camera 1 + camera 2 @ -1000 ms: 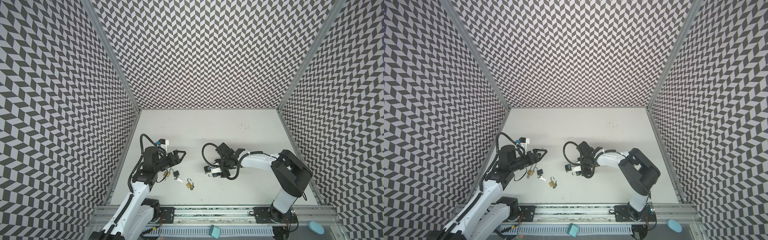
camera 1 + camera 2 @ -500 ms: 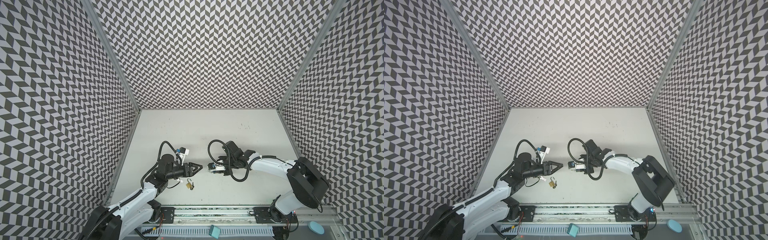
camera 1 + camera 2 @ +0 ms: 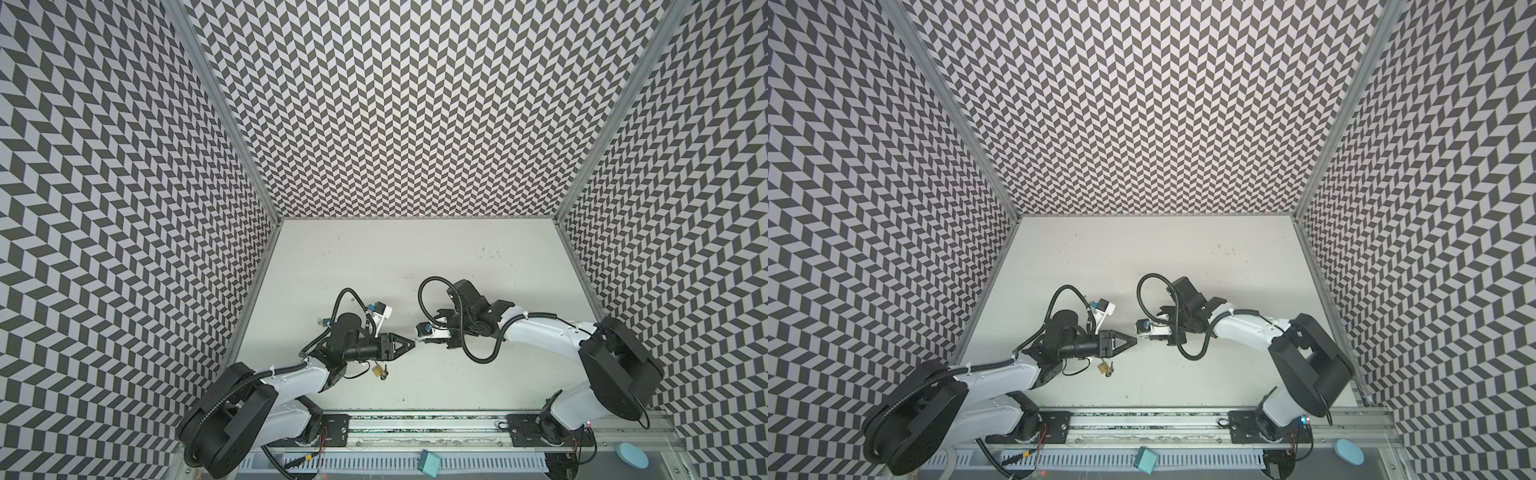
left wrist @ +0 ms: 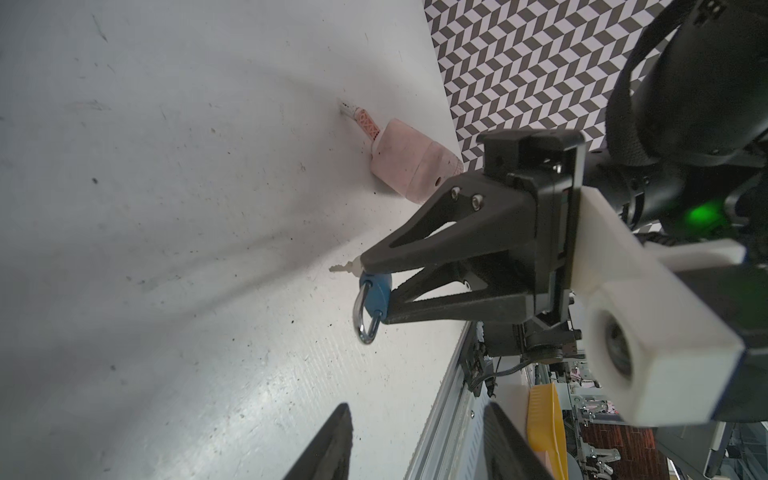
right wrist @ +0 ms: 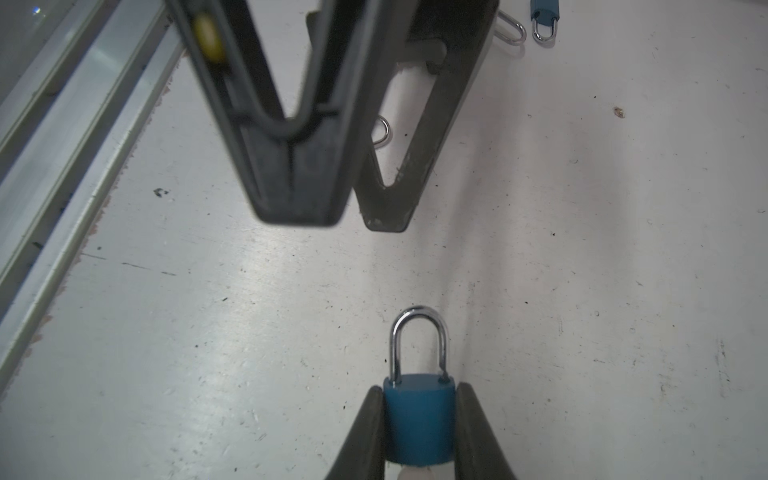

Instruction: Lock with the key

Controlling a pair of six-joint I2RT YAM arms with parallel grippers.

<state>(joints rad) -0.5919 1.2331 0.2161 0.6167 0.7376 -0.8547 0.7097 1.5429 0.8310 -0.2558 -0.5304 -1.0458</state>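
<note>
Item: blue padlock (image 5: 417, 419), held above the worktop (image 3: 415, 257) near its middle. The right end effector (image 5: 419, 388) is clamped on the padlock body from both sides, shackle pointing away from the wrist. Item: key (image 4: 343, 268), a silver blade jutting past one fingertip, just beside the padlock. Whether it is gripped or seated in the lock cannot be told. Item: left end effector (image 4: 417, 409), fingers parted with nothing between them, tip to tip with the right one in both top views (image 3: 409, 331). Item: brass padlock (image 3: 377, 370), lying on the worktop just nearward of the left end effector. Container: yellow tub (image 4: 544, 419), beyond the near rail, contents not visible. The left wrist view alone shows the key, the tub and a pink rounded object (image 4: 411, 166) by the wall. The right wrist view and the top left view show a second blue padlock (image 5: 544, 14).
</note>
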